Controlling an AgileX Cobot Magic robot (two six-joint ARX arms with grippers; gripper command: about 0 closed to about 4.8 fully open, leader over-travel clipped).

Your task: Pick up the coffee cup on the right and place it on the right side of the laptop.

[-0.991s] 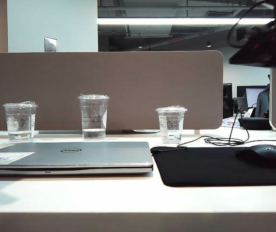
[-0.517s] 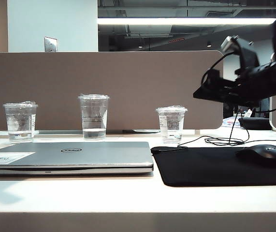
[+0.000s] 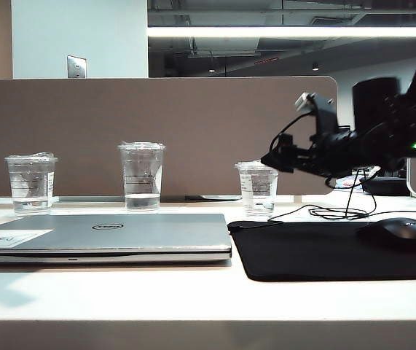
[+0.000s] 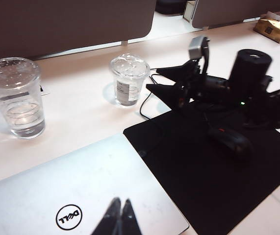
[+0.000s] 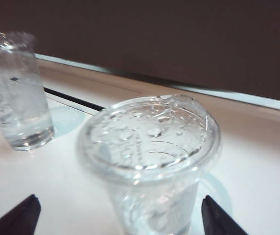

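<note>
The coffee cup (image 3: 257, 187), short, clear and film-topped, stands on the desk to the right of the laptop (image 3: 106, 233), behind the mat's left corner. My right gripper (image 3: 267, 160) reaches in from the right, level with the cup's rim. Its jaws are open. In the right wrist view the coffee cup (image 5: 152, 156) fills the space just ahead of my right gripper (image 5: 117, 218), one dark fingertip (image 5: 17, 215) on either side and apart from it. My left gripper (image 4: 120, 211) hangs shut over the silver laptop (image 4: 41, 196) lid near the Dell logo.
A taller lined cup (image 3: 141, 177) and another short cup (image 3: 30, 184) stand behind the laptop. A black mouse mat (image 3: 324, 255) with a mouse (image 3: 401, 232) and its cable lies right. A brown partition (image 3: 157, 131) closes the back of the desk.
My right arm has dropped from the upper right and swung left, bringing its gripper up to the coffee cup. The cups and laptop have not moved.
</note>
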